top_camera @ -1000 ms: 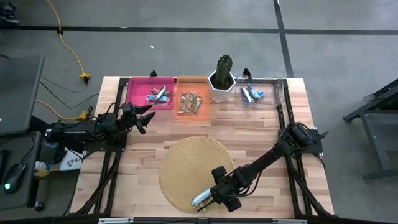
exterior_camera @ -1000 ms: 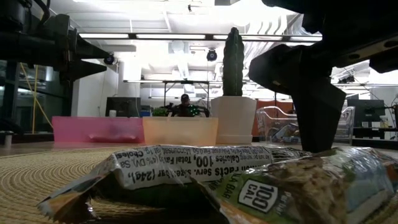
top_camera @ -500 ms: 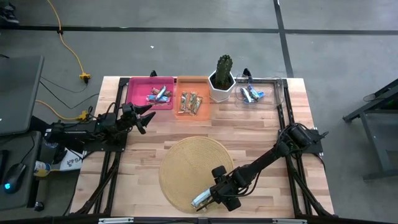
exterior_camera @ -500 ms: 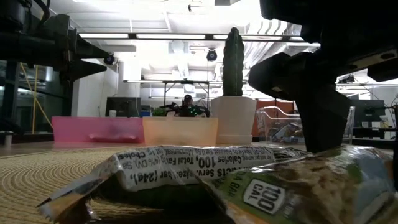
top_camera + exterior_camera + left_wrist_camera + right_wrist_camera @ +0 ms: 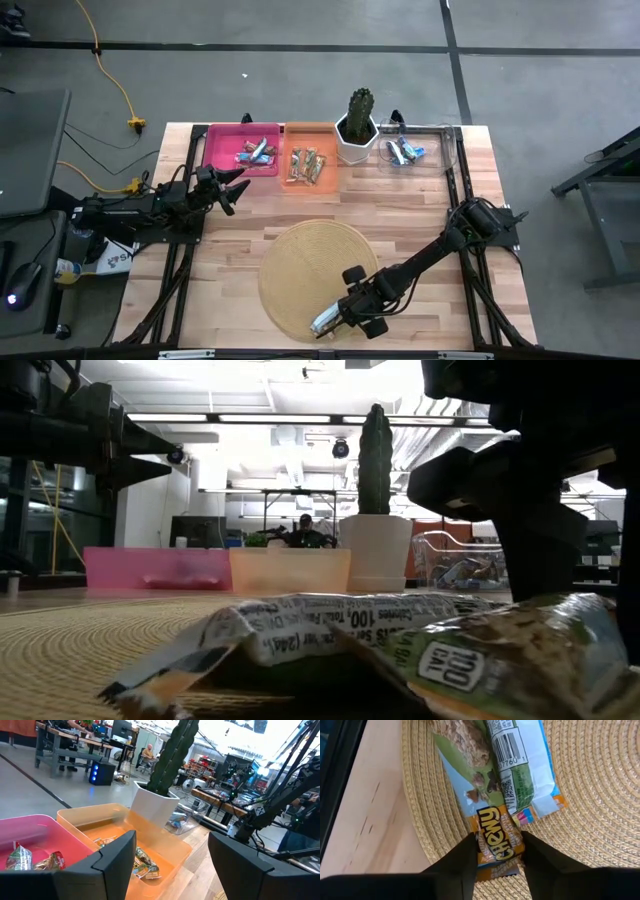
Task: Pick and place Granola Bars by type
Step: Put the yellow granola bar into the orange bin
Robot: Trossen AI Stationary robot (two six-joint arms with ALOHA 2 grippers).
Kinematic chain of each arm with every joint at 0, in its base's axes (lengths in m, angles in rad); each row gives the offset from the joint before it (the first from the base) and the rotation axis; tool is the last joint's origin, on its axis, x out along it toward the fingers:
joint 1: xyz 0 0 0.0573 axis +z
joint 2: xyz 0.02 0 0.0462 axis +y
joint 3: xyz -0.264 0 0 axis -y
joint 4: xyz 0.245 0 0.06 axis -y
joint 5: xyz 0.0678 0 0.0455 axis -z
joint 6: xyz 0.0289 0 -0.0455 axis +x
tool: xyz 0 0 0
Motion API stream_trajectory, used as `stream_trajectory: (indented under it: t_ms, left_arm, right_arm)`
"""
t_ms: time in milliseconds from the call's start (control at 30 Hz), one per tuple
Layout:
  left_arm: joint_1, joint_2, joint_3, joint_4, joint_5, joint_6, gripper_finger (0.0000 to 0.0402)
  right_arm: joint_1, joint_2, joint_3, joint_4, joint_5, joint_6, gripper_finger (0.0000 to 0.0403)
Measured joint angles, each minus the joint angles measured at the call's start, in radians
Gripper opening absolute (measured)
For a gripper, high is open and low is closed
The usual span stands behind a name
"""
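The right gripper (image 5: 496,854) closes its two dark fingers (image 5: 455,867) on the orange "Chewy" end of a granola bar (image 5: 497,842), a grip only the right wrist view shows; from overhead the same gripper (image 5: 345,315) merely sits over a pale bar (image 5: 325,321) at the near edge of the woven mat (image 5: 300,260). Just beyond the fingertips a second bar (image 5: 520,765), white with a barcode, lies overlapping the held one on the mat. The low view also reads the wrappers' print, "100 cal" on the nearer bar (image 5: 500,660).

Well apart, the left gripper (image 5: 228,187) hangs above bare table (image 5: 400,195) with its jaws spread wide and nothing between them. Its wrist camera looks past them into the orange bin (image 5: 165,845), holding brown bars (image 5: 142,865), with the pink bin (image 5: 30,827) alongside and the cactus (image 5: 172,750) in its white pot behind. Overhead, a clear bin (image 5: 420,150) with blue bars stands to the right of the cactus.
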Motion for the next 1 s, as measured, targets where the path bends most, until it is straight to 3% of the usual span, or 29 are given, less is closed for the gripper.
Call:
stream_trajectory:
  t_ms: [533, 1000]
  left_arm:
    - [0.0, 0.0, 0.0, 0.0, 0.0, 0.0, 0.0245]
    - [0.0, 0.0, 0.0, 0.0, 0.0, 0.0, 0.0245]
  right_arm:
    - [-0.004, -0.022, 0.023, -0.054, -0.039, 0.06, 0.0116]
    - [-0.005, -0.022, 0.212, -0.159, -0.083, 0.052, 0.0116]
